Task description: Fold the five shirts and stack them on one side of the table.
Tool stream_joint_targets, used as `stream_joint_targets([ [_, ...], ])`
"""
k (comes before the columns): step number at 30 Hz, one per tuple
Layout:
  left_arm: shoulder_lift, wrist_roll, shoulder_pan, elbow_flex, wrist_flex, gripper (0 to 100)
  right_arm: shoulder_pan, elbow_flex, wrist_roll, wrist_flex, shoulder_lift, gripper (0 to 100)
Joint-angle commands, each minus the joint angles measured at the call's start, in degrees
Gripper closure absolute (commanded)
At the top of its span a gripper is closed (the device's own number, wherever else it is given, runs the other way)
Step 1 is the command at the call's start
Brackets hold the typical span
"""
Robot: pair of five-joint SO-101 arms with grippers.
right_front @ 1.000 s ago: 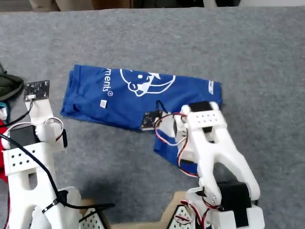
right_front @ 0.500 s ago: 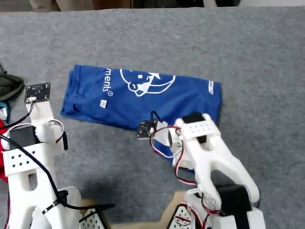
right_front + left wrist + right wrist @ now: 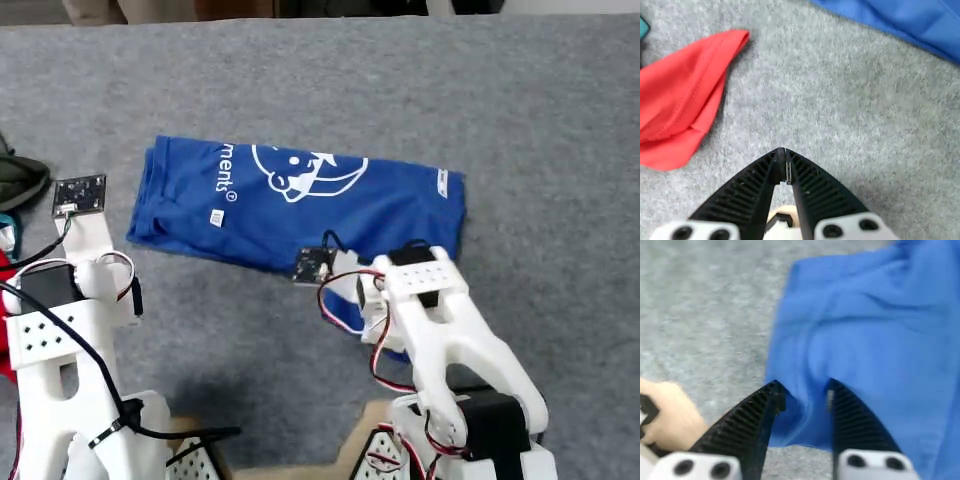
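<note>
Straddles an edge of the soft blue fabric shirt (image 3: 875, 315), right gripper (image 3: 804, 388) half open, empty; likely light, floppy: pinch there.

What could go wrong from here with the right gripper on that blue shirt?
The right gripper is open astride a bunched ridge near the edge of the blue shirt; closing may pinch uneven layers and skew the fold. Loose wires at that wrist hang close to the cloth and might snag.

Before me the blue shirt (image 3: 300, 200) lies flat, folded into a long band, print up; a red shirt (image 3: 680, 95) lies crumpled at my left.
</note>
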Motion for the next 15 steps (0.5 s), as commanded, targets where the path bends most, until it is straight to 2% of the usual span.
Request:
stream_joint_targets([
  [1, -1.19, -0.44, -0.62, -3.69, 2.02, 98, 1.01, 1.54, -0.62, -0.62, 1.36, 96.6],
  [3, -1.19, -0.44, -0.62, -4.75, 2.29, 98, 1.01, 0.75, -0.62, -0.53, 2.15, 99.3],
  [9, -1.19, -0.44, -0.62, -5.01, 2.2, 98, 2.42, -4.09, -1.85, 0.62, 2.77, 99.2],
  [15, -1.19, -0.44, -0.62, -4.75, 2.2, 98, 3.03, -19.3, -3.69, 10.81, 2.86, 99.2],
])
